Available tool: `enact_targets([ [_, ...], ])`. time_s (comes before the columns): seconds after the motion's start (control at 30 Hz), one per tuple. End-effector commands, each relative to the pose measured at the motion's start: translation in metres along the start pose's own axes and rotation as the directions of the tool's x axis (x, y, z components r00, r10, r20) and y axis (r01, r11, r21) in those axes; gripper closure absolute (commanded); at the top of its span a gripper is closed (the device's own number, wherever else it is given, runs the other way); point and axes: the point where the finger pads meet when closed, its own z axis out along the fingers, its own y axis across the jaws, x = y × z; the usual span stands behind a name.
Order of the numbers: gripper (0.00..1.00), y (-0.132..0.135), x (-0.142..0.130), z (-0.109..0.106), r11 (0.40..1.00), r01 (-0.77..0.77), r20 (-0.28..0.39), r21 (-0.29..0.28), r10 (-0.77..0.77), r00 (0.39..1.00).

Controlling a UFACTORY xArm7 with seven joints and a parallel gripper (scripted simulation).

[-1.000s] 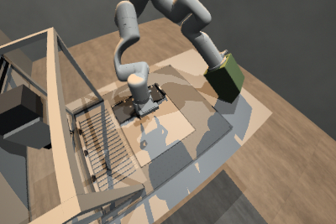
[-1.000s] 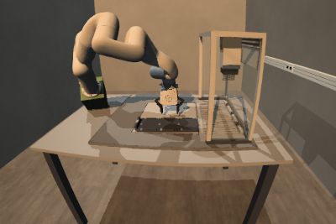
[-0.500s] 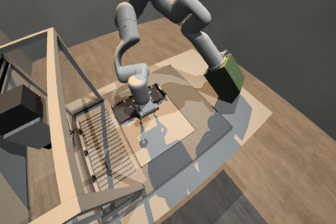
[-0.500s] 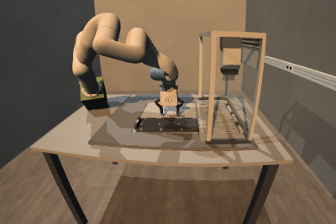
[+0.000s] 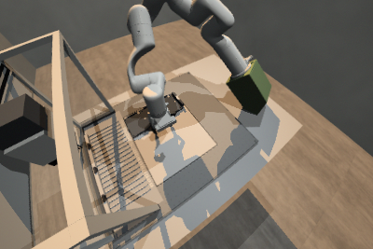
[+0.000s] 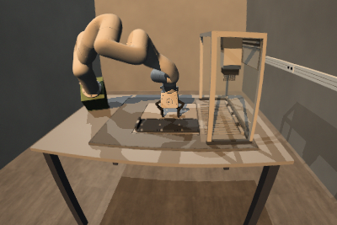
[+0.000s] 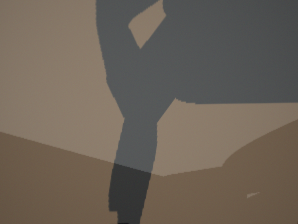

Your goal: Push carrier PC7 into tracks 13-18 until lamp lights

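Carrier PC7 (image 5: 137, 127) (image 6: 185, 125) is a flat dark tray. It lies on the mat in front of the end of the loading rails (image 5: 117, 165) (image 6: 223, 120) that is nearest the exterior camera, with one end toward them. My gripper (image 5: 160, 127) (image 6: 170, 115) is open and empty. It points down, low over the mat, at the middle of the carrier's long side that faces the middle of the mat. I cannot tell if a finger touches the carrier. The wrist view shows only bare mat and the arm's shadows.
A tall beam frame (image 5: 62, 123) (image 6: 212, 90) stands over the rails, with a dark box (image 5: 23, 128) (image 6: 232, 56) hanging inside it. The arm's green base block (image 5: 249, 88) (image 6: 93, 96) stands at the mat's far end from the rails. Small dark knobs (image 5: 95, 170) sit behind the rails.
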Motion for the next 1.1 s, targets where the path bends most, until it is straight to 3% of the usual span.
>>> enact_targets([
  [0.0,0.0,0.0014,0.0012,0.0006,1.0,0.0,-0.003,-0.004,0.0,1.0],
  [1.07,0.0,0.0014,-0.0077,0.0015,1.0,0.0,-0.003,-0.004,0.0,1.0],
])
